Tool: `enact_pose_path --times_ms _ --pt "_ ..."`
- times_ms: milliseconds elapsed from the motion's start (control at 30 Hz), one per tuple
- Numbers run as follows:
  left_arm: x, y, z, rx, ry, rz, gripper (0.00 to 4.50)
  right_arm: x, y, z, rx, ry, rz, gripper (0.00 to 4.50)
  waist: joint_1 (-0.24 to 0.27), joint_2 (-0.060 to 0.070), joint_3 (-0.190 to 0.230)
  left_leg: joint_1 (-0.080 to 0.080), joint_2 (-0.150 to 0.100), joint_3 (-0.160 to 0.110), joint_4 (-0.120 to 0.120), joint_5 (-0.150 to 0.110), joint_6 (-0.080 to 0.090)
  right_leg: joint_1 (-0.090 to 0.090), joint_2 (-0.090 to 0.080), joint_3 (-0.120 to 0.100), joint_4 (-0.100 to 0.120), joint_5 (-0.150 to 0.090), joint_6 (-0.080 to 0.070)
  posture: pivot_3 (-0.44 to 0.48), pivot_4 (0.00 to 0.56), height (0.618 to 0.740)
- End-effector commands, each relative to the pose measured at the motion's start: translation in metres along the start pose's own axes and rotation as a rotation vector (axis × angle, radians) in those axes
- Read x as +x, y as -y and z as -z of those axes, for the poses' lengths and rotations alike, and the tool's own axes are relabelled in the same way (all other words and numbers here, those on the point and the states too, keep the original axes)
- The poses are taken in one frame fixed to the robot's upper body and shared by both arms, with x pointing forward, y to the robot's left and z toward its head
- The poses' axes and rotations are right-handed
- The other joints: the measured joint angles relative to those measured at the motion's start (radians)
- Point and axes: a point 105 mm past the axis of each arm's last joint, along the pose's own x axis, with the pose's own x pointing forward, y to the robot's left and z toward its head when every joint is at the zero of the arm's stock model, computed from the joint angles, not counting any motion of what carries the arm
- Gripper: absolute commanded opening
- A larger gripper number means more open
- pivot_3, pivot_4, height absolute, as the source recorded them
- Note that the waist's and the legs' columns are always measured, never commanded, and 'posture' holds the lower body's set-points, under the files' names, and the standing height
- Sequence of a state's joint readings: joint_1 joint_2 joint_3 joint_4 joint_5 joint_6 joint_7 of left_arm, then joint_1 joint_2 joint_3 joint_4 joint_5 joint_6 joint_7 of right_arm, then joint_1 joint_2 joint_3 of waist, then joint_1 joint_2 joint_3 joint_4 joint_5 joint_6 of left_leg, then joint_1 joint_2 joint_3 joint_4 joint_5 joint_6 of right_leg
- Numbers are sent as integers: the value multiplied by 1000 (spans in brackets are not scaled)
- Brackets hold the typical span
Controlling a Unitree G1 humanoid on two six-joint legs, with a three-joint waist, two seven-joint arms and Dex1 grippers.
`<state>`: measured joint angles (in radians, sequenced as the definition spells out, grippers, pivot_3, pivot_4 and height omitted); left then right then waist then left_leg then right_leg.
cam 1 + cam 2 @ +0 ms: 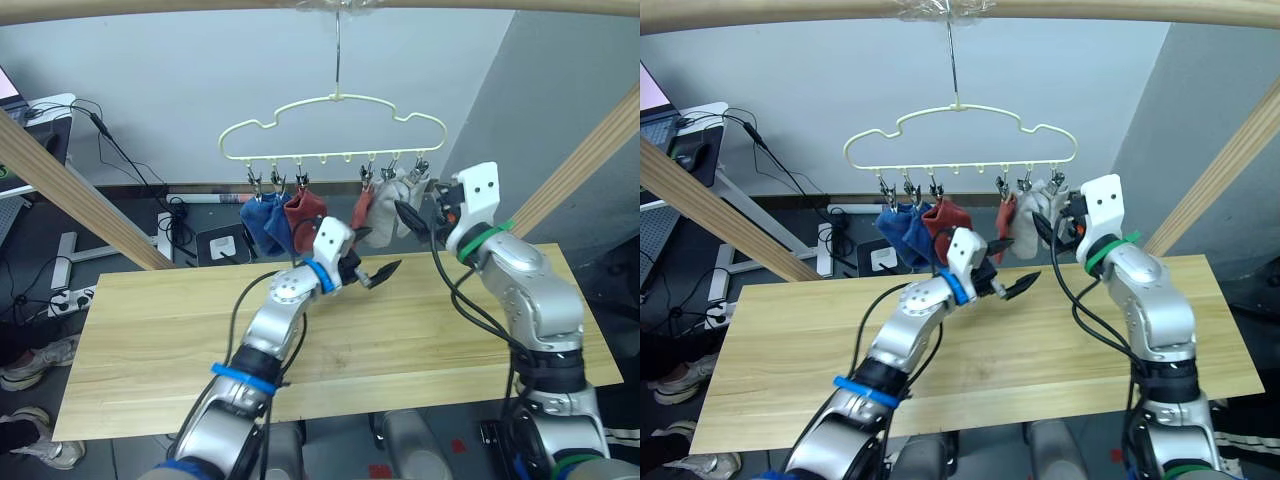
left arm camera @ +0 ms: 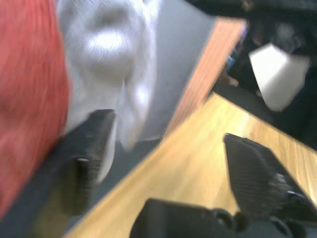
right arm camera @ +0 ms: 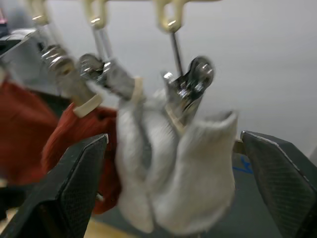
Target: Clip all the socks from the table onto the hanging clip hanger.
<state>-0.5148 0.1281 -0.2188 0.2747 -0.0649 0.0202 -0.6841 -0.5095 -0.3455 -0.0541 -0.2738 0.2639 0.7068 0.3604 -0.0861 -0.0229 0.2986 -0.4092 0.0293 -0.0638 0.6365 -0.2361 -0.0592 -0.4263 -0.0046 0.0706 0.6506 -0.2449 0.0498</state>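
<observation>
The pale yellow clip hanger point(image 1: 335, 125) hangs by its hook from a wooden pole above the table's far edge. Clipped to it from left to right are two blue socks point(image 1: 264, 224), a rust red sock point(image 1: 304, 214), a second rust red sock point(image 1: 364, 208) and two light grey socks point(image 1: 397, 196). My left gripper point(image 1: 376, 256) is open and empty above the table point(image 1: 150, 340), just below the red and grey socks. My right gripper point(image 3: 173, 198) is open, with its fingers point(image 3: 74, 183) on either side of the grey socks point(image 3: 173, 168) beneath their metal clips point(image 3: 190, 84).
Thick wooden frame poles point(image 1: 70, 190) slant down on both sides and cross overhead. To the left of the table the floor holds cables, a power strip point(image 1: 70, 295) and shoes point(image 1: 35, 365). A desk with equipment point(image 1: 40, 120) stands at the far left.
</observation>
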Motion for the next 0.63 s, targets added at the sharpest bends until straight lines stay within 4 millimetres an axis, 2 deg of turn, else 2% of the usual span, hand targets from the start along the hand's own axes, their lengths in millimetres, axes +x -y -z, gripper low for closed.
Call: enact_pose_path --times_ms 33,100,200,267,367,533,633 --pt "-28 10 -20 103 30 74 4483 -19 -12 -13 -107 22 -135 4500 1 0 0 0 0 0 0 0 0 0 0 0 0 0 0 -87 261 737" --pt "-60 0 -20 161 -23 57 4483 -32 -13 -13 -183 -5 -220 4500 0 0 0 0 0 0 0 0 0 0 0 0 0 0 0 -75 244 737" --pt "-101 -30 -21 208 -131 -57 4483 -47 -11 -16 -269 -35 -322 4500 0 1 -1 1 1 0 0 0 0 0 0 0 0 -1 1 -59 217 737" --pt "-130 -52 -18 243 -244 -141 4483 -58 -5 -18 -305 -54 -373 4500 2 1 -2 1 1 0 0 0 0 0 0 -1 0 0 1 -41 196 737" --pt "-164 -68 -25 268 -331 -177 4483 -72 10 -20 -340 -96 -409 4500 5 0 -7 0 0 0 1 0 0 0 -1 -1 0 0 2 -19 171 737" --pt "-198 -84 -32 243 -412 -200 4483 -89 34 -24 -382 -142 -414 4500 20 -3 -22 -1 -1 1 1 0 0 0 -3 -2 -2 1 0 8 126 737" --pt "-204 -86 -35 222 -418 -187 4483 -91 42 -26 -405 -142 -409 4500 28 -4 -31 -1 -1 1 1 0 0 0 -3 -2 -3 3 -3 16 111 737"
